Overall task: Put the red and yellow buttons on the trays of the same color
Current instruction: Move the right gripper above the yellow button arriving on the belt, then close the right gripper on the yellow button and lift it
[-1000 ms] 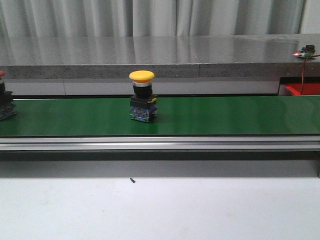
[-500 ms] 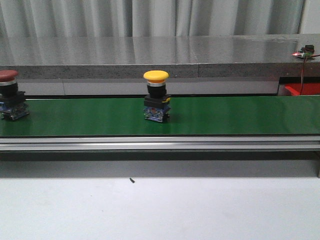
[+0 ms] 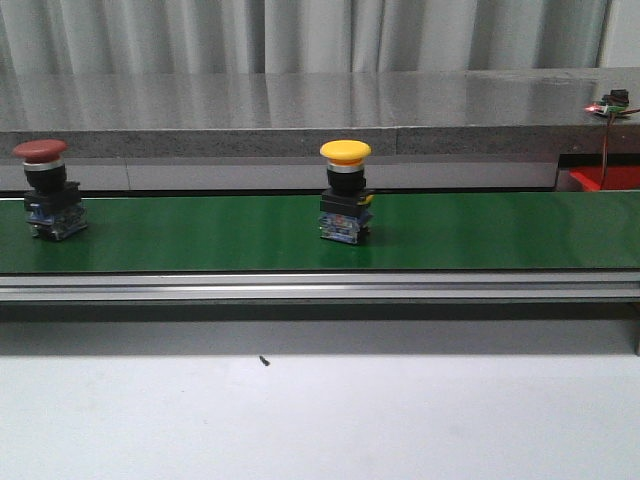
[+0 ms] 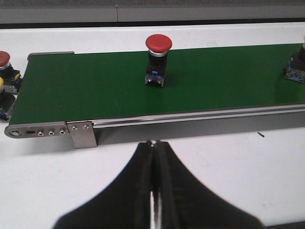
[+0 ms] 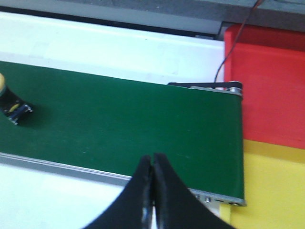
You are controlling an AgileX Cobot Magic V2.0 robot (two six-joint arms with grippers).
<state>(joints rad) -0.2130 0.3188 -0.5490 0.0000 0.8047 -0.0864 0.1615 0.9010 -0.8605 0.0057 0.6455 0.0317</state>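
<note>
A yellow button [image 3: 345,191] stands upright near the middle of the green conveyor belt [image 3: 480,232]; its edge shows in the right wrist view [image 5: 10,106]. A red button [image 3: 47,187] stands at the belt's left, also in the left wrist view [image 4: 157,59]. My left gripper [image 4: 152,143] is shut and empty over the white table, short of the belt. My right gripper [image 5: 152,156] is shut and empty above the belt's near edge. The red tray [image 5: 267,86] and yellow tray [image 5: 274,191] lie past the belt's right end.
More buttons [image 4: 5,81] wait off the belt's left end. A metal rail [image 3: 320,287] runs along the belt's front. A grey ledge [image 3: 300,105] and curtain stand behind. A cable [image 5: 233,38] hangs near the red tray.
The belt carried the yellow button to the right. The red button came into full view from the left edge, also moving right.
</note>
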